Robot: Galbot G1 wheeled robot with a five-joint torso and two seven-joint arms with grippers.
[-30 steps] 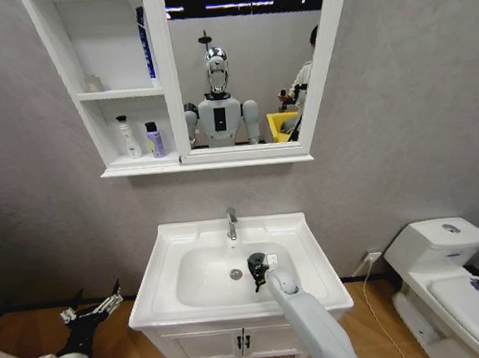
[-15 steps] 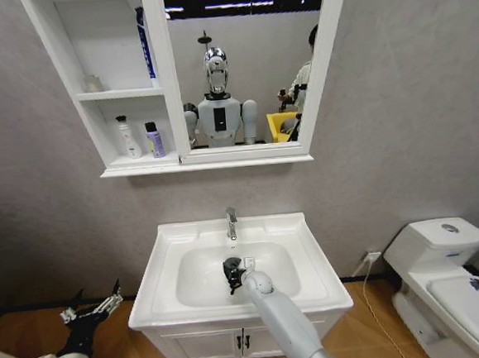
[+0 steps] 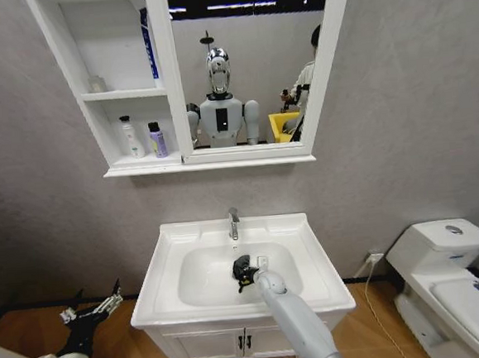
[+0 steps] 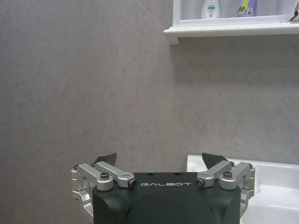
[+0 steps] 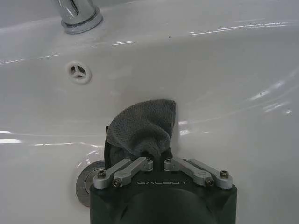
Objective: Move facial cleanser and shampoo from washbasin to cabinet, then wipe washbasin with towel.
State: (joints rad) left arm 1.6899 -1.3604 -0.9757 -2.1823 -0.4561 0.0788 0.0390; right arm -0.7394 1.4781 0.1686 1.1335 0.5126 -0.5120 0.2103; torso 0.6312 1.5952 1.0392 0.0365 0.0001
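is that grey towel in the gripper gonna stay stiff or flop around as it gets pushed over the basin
Probably floppy: the towel bunches and droops in soft folds from the right gripper. It looks light, a small wad against the washbasin bowl. On the glossy ceramic it would likely slide easily and drag behind rather than hold shape.

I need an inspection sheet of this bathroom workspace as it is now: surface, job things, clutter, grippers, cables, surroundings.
Surface: washbasin white, no bottles on it.
Job's things: towel inside the bowl near the drain; two bottles on the cabinet lower shelf.
Clutter: nothing seen.
Grippers: right gripper in the bowl, shut on towel; left gripper open, low beside the basin.
Cables: cord from a wall socket.
Surroundings: toilet, mirror, faucet.
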